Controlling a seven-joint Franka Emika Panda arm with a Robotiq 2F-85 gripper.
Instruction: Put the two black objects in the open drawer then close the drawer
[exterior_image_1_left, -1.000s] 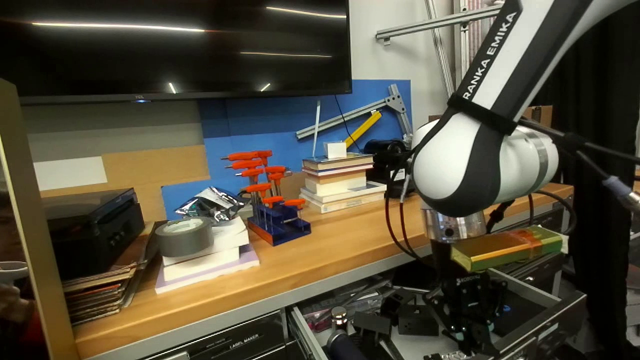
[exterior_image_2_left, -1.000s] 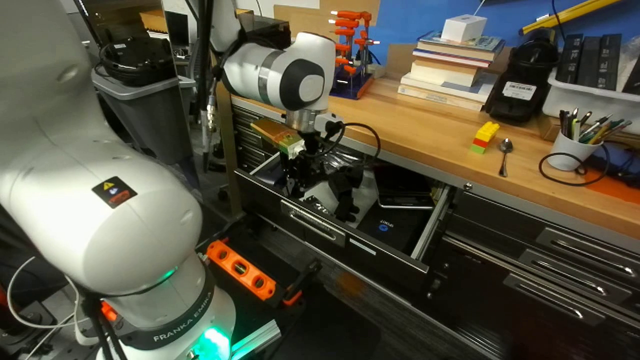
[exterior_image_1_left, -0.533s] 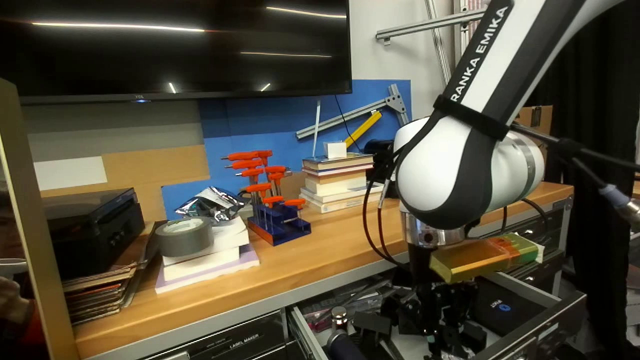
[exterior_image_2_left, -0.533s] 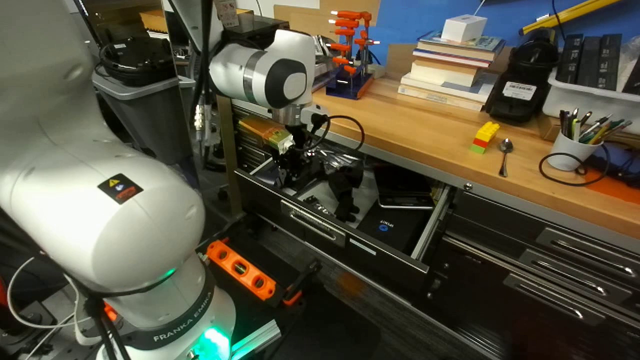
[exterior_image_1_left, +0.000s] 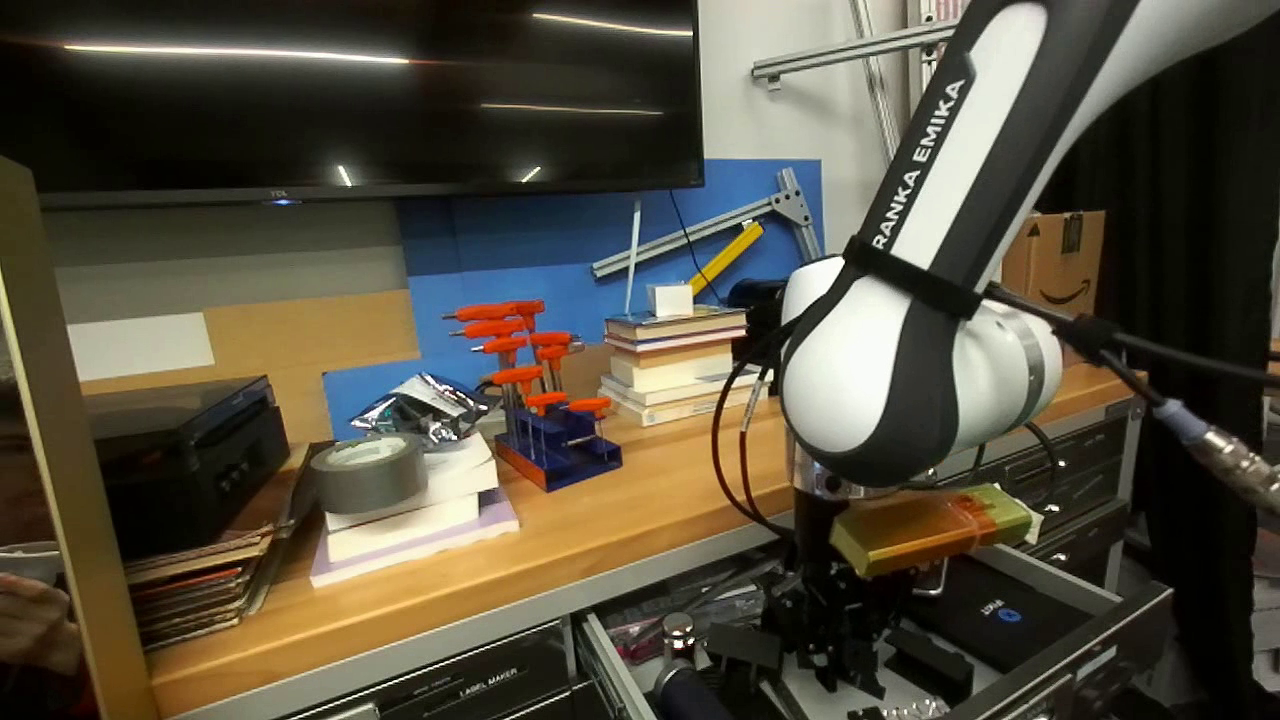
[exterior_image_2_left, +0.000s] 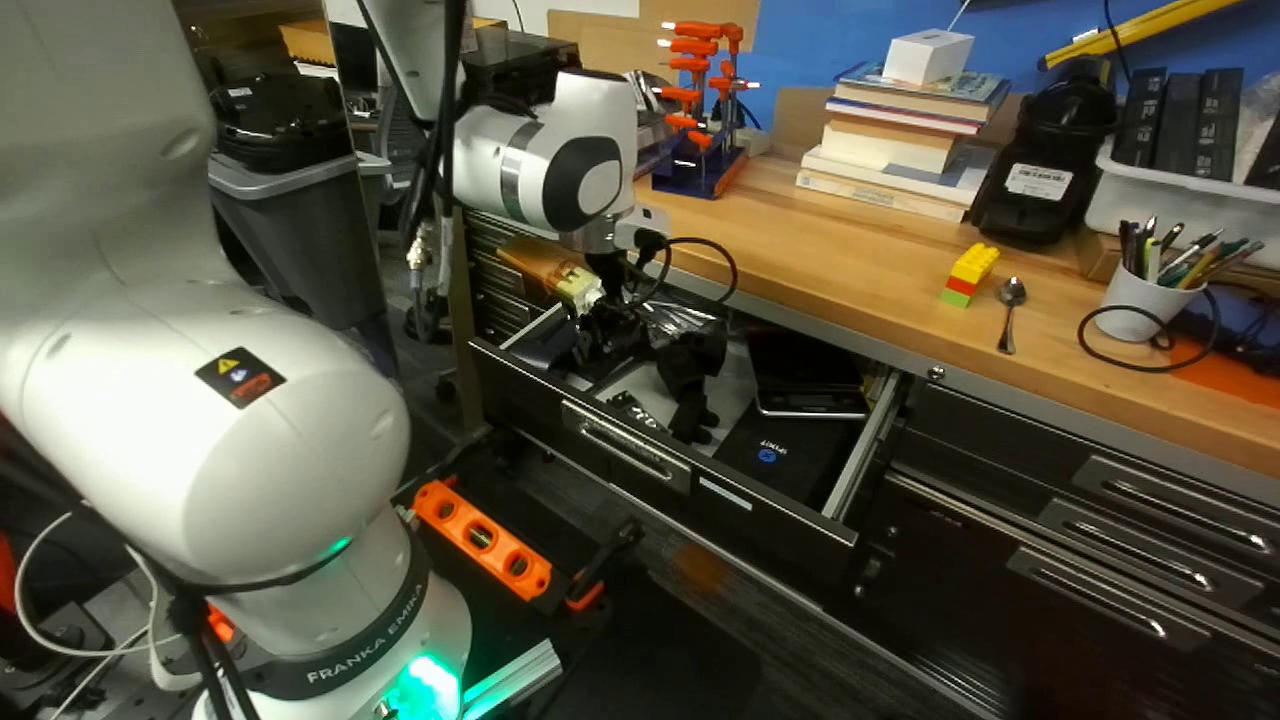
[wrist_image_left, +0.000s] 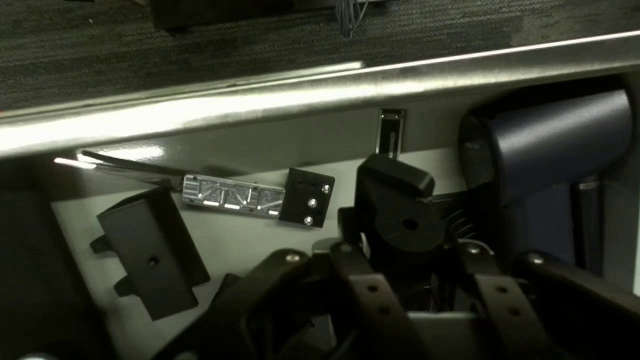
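Workbench (exterior_image_2_left: 860, 270), open drawer (exterior_image_2_left: 628, 445), FRANKA EMIKA arm (exterior_image_2_left: 290, 470)

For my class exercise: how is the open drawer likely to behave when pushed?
The drawer would probably slide straight, judging by its rigid-looking silvery side. It may feel heavy for a shallow drawer, with so much lying in it. The silvery bar inside looks unfastened, so a hard push could shift it.
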